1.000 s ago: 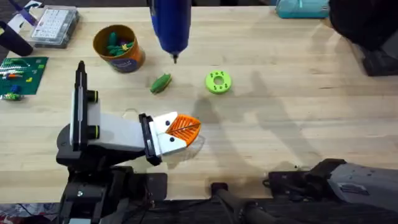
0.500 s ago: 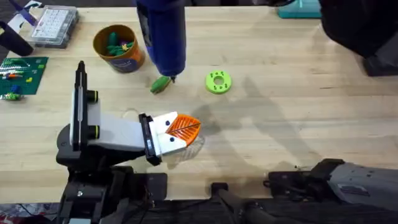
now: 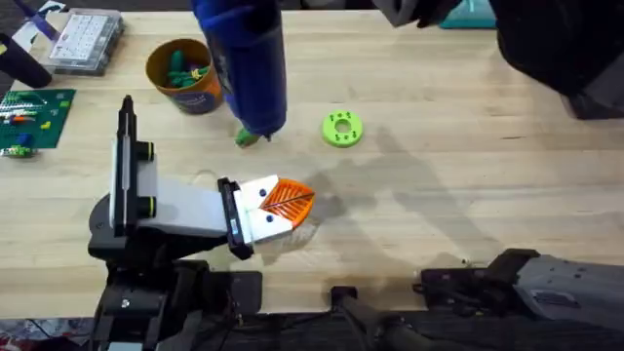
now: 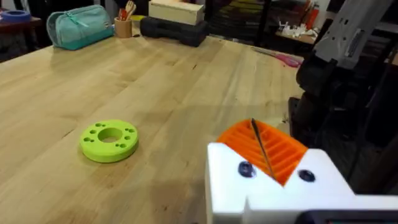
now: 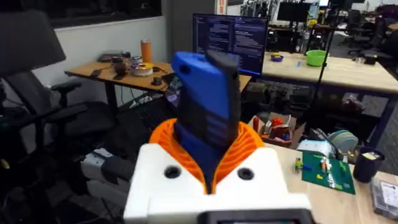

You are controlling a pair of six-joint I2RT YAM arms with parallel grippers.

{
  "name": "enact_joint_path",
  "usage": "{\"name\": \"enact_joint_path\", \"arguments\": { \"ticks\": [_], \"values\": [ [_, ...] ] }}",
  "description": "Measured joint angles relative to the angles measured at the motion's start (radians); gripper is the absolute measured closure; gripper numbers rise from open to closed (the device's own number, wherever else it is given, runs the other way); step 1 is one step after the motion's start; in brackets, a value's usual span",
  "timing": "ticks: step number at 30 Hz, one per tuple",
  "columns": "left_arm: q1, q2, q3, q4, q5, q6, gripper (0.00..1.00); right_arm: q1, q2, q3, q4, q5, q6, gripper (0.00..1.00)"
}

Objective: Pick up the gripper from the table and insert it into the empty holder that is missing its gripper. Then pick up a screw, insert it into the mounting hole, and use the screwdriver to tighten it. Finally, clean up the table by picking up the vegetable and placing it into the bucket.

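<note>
Right gripper (image 5: 214,165) clamped on the screwdriver (image 5: 208,115), orange pads pressed to both sides of the blue body; in the overhead view the screwdriver (image 3: 244,63) hangs large and close under the camera, its lower end over the vegetable (image 3: 248,136), of which just a green edge shows. Whether the tip touches the vegetable cannot be told. Left gripper (image 4: 264,155) lies low on the table (image 3: 468,175), near side of the vegetable, pads together with only a thin dark seam between them. Bucket (image 3: 183,74) stands just beyond and left of the vegetable, small coloured bits inside, its right rim at the edge of the screwdriver's outline. Lime-green disc (image 3: 341,128) sits right of the vegetable, apart from it. Bare wood runs wide to the right of the disc. Clear parts box (image 3: 86,39) sits at the far left corner, beyond the bucket.
</note>
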Motion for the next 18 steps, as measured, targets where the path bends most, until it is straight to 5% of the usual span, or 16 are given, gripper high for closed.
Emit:
{"name": "enact_joint_path", "arguments": {
  "ticks": [18],
  "values": [
    [0.000, 0.000, 0.000, 0.000, 0.000, 0.000, 0.996, 0.011, 0.010, -0.027, -0.006, 0.000, -0.074, 0.975]
  ]
}}
